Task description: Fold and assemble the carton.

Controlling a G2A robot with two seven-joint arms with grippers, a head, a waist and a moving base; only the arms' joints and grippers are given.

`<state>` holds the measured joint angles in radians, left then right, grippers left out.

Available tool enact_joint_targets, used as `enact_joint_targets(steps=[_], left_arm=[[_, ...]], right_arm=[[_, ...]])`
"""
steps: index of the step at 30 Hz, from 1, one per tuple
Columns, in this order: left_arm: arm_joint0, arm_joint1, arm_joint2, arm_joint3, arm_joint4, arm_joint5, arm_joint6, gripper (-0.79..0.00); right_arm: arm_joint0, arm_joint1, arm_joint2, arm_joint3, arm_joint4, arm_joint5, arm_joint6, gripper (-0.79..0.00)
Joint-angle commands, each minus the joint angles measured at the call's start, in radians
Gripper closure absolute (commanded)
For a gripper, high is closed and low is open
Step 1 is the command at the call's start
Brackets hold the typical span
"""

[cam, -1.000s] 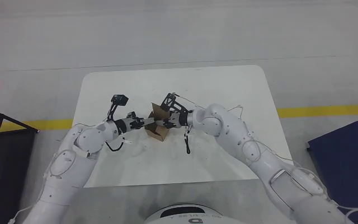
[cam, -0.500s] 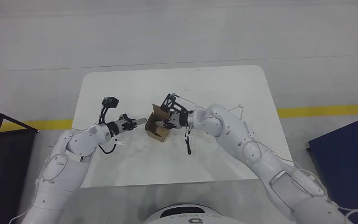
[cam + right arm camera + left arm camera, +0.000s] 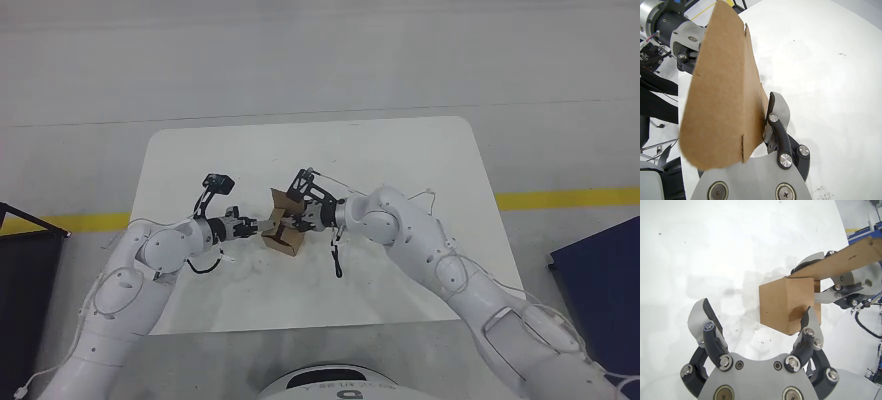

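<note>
While the carton [image 3: 281, 232] sits near the middle of the bench [image 3: 420, 170], half-erected with one long flap [image 3: 844, 260] sticking up, both arms are right on it from opposite sides. The right pincer [image 3: 299, 212] is part open around a cardboard wall, one finger [image 3: 773, 106] beside the panel and the other hidden behind it. The left pincer [image 3: 757, 308] stands wide apart, holding nothing, with one fingertip [image 3: 809, 315] touching the near face of the box, low by its corner.

Now the risks, and these are judgement calls. That single fingertip contact is off-centre, so a push could twist the box around the right pincer rather than square it up. Thin board could crease or tear along a fold line if the left arm shoves hard. The light carton could also skid on the smooth bench, or tip, since no wall is firmly held. And the tall flap is loose: it could flop the wrong way and block the closing fold.
</note>
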<state>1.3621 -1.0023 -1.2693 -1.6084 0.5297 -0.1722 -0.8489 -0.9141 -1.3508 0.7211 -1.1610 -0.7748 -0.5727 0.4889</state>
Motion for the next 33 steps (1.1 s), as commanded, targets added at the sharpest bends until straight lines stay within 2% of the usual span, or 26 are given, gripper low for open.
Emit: enact_joint_targets(steps=[1,10,17,33], left_arm=[[0.002,0.001,-0.002,-0.005,0.005,0.003,-0.003,-0.785],[0.015,0.004,-0.004,-0.027,0.022,0.017,-0.015,-0.785],[0.010,0.004,0.005,-0.028,0.027,0.021,-0.014,-0.785],[-0.031,0.002,0.054,-0.060,0.124,0.055,-0.068,-0.785]], right_arm=[[-0.002,0.001,0.003,-0.005,-0.004,0.003,0.000,-0.326],[-0.042,0.024,0.058,-0.104,-0.039,0.024,0.017,-0.345],[-0.115,0.054,0.133,-0.195,-0.052,0.051,0.036,-0.317],[-0.103,0.049,0.090,-0.188,-0.072,0.060,0.126,-0.308]])
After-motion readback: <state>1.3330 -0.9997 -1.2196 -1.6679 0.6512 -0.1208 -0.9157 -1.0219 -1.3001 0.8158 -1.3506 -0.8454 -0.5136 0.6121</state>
